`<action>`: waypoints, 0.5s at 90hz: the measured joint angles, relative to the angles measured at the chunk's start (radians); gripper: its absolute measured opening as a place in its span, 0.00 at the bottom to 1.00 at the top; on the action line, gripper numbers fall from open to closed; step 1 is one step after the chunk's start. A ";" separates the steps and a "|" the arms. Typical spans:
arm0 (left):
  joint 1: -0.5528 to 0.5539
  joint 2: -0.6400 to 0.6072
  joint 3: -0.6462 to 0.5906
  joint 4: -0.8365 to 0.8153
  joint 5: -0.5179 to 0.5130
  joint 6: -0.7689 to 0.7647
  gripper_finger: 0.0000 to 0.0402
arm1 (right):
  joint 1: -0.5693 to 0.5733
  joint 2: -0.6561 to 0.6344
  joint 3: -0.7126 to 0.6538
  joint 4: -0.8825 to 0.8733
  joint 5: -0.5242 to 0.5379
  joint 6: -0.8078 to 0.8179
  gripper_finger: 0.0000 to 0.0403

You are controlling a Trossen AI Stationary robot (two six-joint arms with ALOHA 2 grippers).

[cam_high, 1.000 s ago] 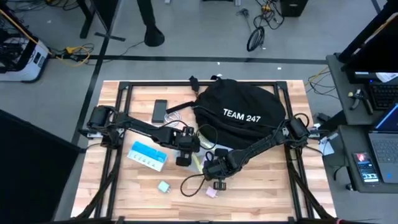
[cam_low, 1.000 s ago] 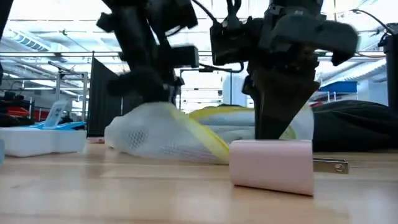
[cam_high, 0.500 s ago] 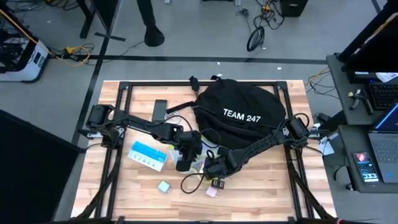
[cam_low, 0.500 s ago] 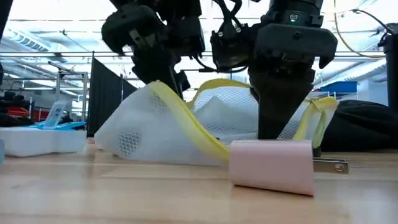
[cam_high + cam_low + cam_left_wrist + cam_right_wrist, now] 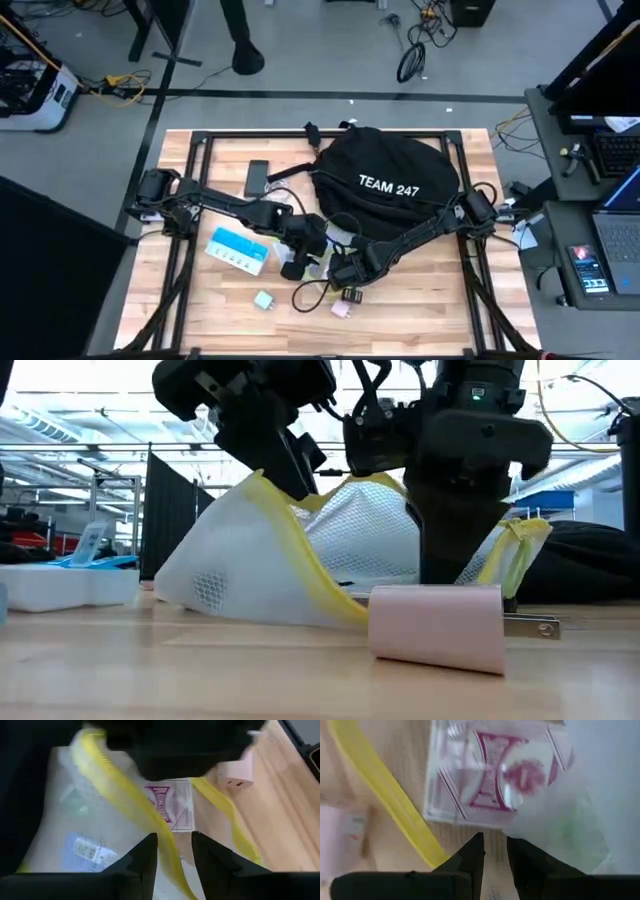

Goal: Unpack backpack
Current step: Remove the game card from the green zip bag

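The black backpack (image 5: pixel 388 180) with "TEAM 247" lettering lies at the table's far middle. In front of it lies a white mesh pouch (image 5: pixel 250 560) with yellow trim. My left gripper (image 5: pixel 302 258) is shut on its trim and holds one side up like a tent. My right gripper (image 5: pixel 346 277) points down beside it, shut on the pouch's other side. A clear case with a pink pattern (image 5: pixel 492 775) lies flat inside the pouch mouth. A pink charger (image 5: pixel 438 625) rests on the wood just in front. My left gripper pinches the pouch's yellow trimmed edge (image 5: pixel 167 845) between its two fingers, the fingers lying across the trim. It comes from above and from the table's left. That edge is lifted (image 5: pixel 262 482); the pouch's bottom stays on the table. My right gripper comes from above, pointing down, with white mesh (image 5: pixel 535 827) running in between its nearly closed fingers. The fingertips are hidden behind the pink charger in the low view. The yellow edge (image 5: pixel 515 545) beside it stands raised off the table.
A blue-and-white box (image 5: pixel 238 250) lies left of the grippers, a dark phone (image 5: pixel 257 178) farther back, a small green object (image 5: pixel 263 299) and a black cable (image 5: pixel 312 292) near the front. A black frame (image 5: pixel 190 160) borders the table.
My left gripper has risen with the pouch's yellow edge and shifted slightly toward the right gripper. The pouch, flat a second ago, now stands up like a tent with its mouth spread, its bottom still on the table. My right gripper has kept its place.
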State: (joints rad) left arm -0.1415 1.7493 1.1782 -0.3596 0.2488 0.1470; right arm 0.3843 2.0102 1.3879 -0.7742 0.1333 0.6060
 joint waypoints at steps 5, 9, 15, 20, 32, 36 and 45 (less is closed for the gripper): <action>-0.005 0.000 0.000 0.018 0.017 0.004 0.26 | 0.001 0.000 0.000 -0.038 0.000 -0.005 0.18; -0.005 0.000 0.000 0.030 0.040 0.021 0.26 | 0.001 0.000 0.000 -0.054 0.000 -0.011 0.18; -0.011 0.005 0.000 0.048 0.058 0.039 0.26 | 0.002 0.000 0.000 -0.052 0.000 -0.021 0.18; -0.013 0.022 0.002 0.053 0.062 0.044 0.26 | -0.002 0.000 0.000 -0.043 -0.001 -0.023 0.18; -0.009 0.080 -0.016 0.041 0.054 0.023 0.26 | -0.007 0.000 0.000 0.008 0.002 -0.020 0.18; -0.008 0.102 -0.023 0.033 0.037 0.015 0.26 | -0.010 0.000 0.000 0.037 0.003 -0.018 0.18; -0.008 0.141 -0.023 0.024 -0.040 -0.010 0.26 | -0.012 0.000 0.000 0.087 0.003 -0.017 0.18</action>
State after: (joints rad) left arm -0.1499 1.8898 1.1553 -0.3359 0.2090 0.1369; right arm 0.3721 2.0102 1.3880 -0.6868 0.1360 0.5894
